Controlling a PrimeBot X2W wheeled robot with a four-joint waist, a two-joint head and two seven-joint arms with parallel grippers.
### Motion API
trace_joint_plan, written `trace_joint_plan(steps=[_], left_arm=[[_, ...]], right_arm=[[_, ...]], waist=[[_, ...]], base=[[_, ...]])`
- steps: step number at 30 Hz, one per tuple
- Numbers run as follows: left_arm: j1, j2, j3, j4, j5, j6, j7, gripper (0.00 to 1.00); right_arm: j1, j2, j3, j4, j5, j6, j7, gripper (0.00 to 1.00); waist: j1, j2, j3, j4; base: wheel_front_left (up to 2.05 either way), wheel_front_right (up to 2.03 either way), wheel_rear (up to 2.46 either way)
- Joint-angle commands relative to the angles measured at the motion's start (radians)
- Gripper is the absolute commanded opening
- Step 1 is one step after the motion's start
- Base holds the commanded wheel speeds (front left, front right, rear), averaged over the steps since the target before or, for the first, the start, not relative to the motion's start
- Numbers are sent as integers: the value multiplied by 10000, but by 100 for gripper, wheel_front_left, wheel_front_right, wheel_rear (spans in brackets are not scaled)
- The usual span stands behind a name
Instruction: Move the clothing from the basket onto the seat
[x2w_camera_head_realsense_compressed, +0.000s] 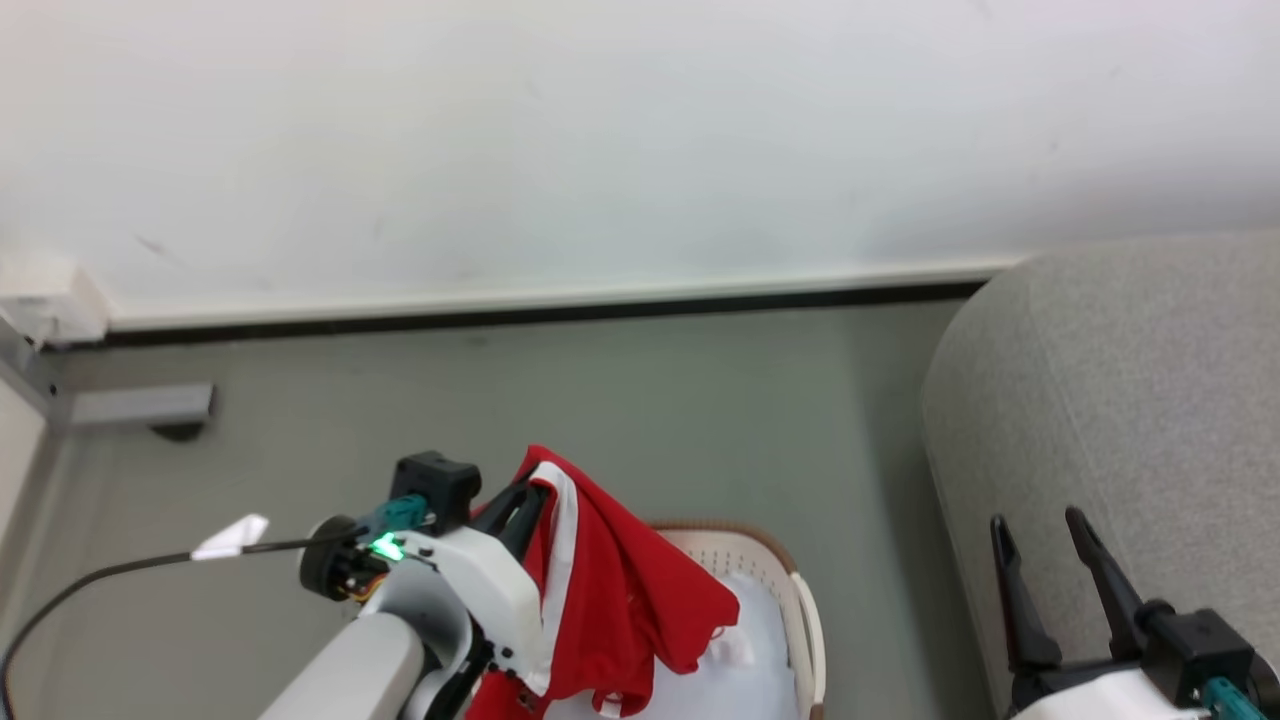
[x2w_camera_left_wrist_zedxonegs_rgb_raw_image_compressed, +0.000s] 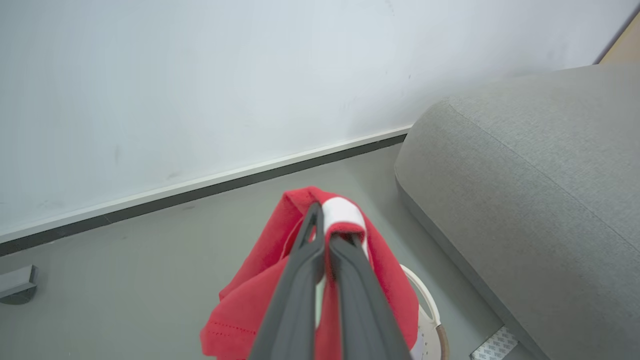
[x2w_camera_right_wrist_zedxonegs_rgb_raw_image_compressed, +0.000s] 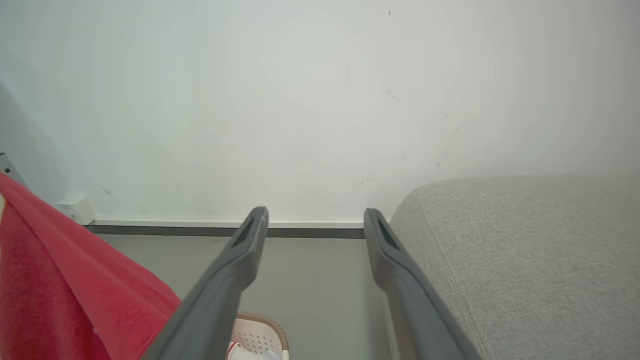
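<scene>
Clamping the left tool (x2w_camera_left_wrist_zedxonegs_rgb_raw_image_compressed: 325, 225) on a white-trimmed fold of the clothing (x2w_camera_head_realsense_compressed: 610, 590), I have the red fabric hanging from its tips, with the lower folds over the basket (x2w_camera_head_realsense_compressed: 803, 610) on the floor (x2w_camera_head_realsense_compressed: 600, 400). My right tool (x2w_camera_head_realsense_compressed: 1037, 522) has its fingers (x2w_camera_head_realsense_compressed: 1105, 570) spread apart, empty, close in front of the grey seat (x2w_camera_head_realsense_compressed: 1120, 400), which stands right of the basket.

A plain white painted wall (x2w_camera_head_realsense_compressed: 640, 130), faintly scuffed, spans the back of the room. Along its foot runs a white skirting strip (x2w_camera_head_realsense_compressed: 560, 298) over a thin dark band. The smooth grey-green floor (x2w_camera_head_realsense_compressed: 650, 420) is evenly lit, without hard shadows. At the left a flat grey metal bar (x2w_camera_head_realsense_compressed: 140, 405) lies on the floor, perhaps a furniture foot. A large light grey fabric sofa seat (x2w_camera_head_realsense_compressed: 1120, 400) with rounded edges stands at the right, near the wall.
</scene>
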Motion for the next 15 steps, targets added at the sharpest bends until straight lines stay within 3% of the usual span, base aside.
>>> trace_joint_plan(steps=[1,6,15], left_arm=[[341,315,144,-897,-177,247,233,0],[915,738,418,-2805,-331,782,761,0],[1015,942,624,-4549,-404,1284,1271,0]], right_arm=[[329,-5,-84,11,-75,-21,6,100],[818,7,-142,19,-126,-21,8,100],[1207,-16,-128,-209,-220,-21,8,100]], waist=[[2,0,-566,32],[2,0,-1156,-52],[2,0,-1474,-179]], base=[[0,0,0],[0,0,0],[0,0,0]])
